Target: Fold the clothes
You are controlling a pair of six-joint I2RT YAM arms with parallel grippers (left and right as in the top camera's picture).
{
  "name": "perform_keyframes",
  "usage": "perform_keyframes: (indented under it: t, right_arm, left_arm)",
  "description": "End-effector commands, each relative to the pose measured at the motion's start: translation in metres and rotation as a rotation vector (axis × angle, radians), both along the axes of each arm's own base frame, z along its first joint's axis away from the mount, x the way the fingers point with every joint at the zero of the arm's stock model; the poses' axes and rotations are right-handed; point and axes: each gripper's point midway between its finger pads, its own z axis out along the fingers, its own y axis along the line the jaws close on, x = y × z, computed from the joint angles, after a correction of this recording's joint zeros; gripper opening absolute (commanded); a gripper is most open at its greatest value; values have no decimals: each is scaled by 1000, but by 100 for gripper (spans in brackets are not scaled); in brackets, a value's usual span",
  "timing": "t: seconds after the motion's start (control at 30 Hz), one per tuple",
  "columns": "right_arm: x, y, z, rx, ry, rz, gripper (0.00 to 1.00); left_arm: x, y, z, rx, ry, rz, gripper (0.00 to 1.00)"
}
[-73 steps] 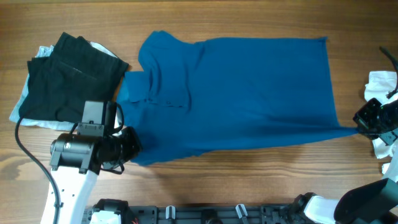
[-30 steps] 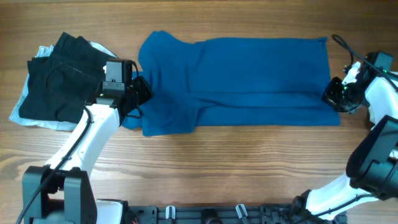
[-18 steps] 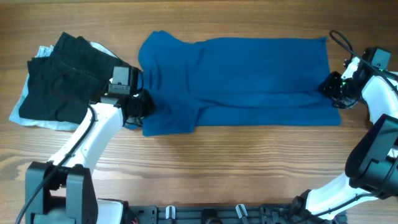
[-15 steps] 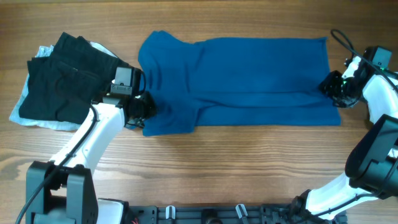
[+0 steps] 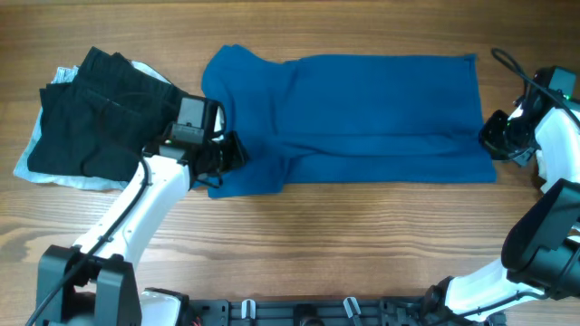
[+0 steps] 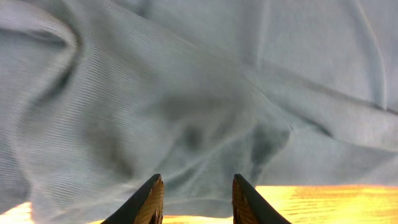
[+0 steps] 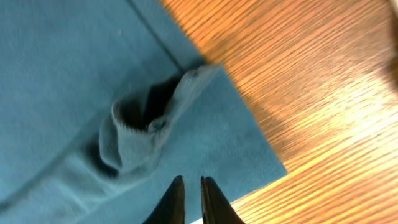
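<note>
The clothes' large deep-blue garment (image 5: 353,113) lies flat across the table's middle, its lower edge doubled up. My left gripper (image 5: 232,154) hovers over its lower-left corner. In the left wrist view that gripper (image 6: 196,198) stands open, with blue cloth (image 6: 186,106) spread under it and nothing pinched. My right gripper (image 5: 496,138) sits at the garment's right edge. In the right wrist view it (image 7: 191,198) is shut and empty, just above the cloth, beside a bunched-up corner (image 7: 146,127).
A stack of black clothes (image 5: 95,113) lies at the far left on a pale blue piece (image 5: 32,158), close behind my left arm. Bare wooden table (image 5: 362,235) runs along the front. The arms' base rail (image 5: 299,312) lines the near edge.
My left gripper slid right and away from the front along the blue garment's left end, its jaws spreading a little. My right gripper opened, shut again and drew left.
</note>
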Motion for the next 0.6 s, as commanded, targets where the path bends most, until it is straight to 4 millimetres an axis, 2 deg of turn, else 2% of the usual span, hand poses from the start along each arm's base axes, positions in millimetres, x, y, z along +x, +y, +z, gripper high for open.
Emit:
perform_keyframes:
  t: [0.0, 0.1, 0.23, 0.27, 0.37, 0.43, 0.5, 0.57]
  right_arm:
    - [-5, 16, -3, 56, -11, 59, 6]
    - [-9, 18, -17, 61, -7, 48, 5]
    - [0, 25, -36, 95, -62, 27, 4]
    - [7, 26, -39, 99, -91, 18, 4]
    - [45, 33, -36, 111, -244, 71, 18]
    - [62, 30, -31, 90, -312, 58, 23]
    - [67, 20, -30, 55, -326, -26, 26]
    - [66, 19, -31, 58, -320, -50, 26]
  left_arm:
    - [-4, -7, 4, -7, -13, -43, 36]
    - [-5, -7, 4, -6, -7, -43, 36]
    - [-5, -7, 4, -5, -6, -42, 36]
    - [-5, -7, 4, -5, -6, -42, 36]
    - [-6, -7, 4, -5, -6, -43, 37]
    - [-7, -7, 3, -4, -1, -43, 36]
    - [-9, -6, 2, -1, 10, -43, 37]
    - [-11, -5, 1, 0, 21, -40, 37]
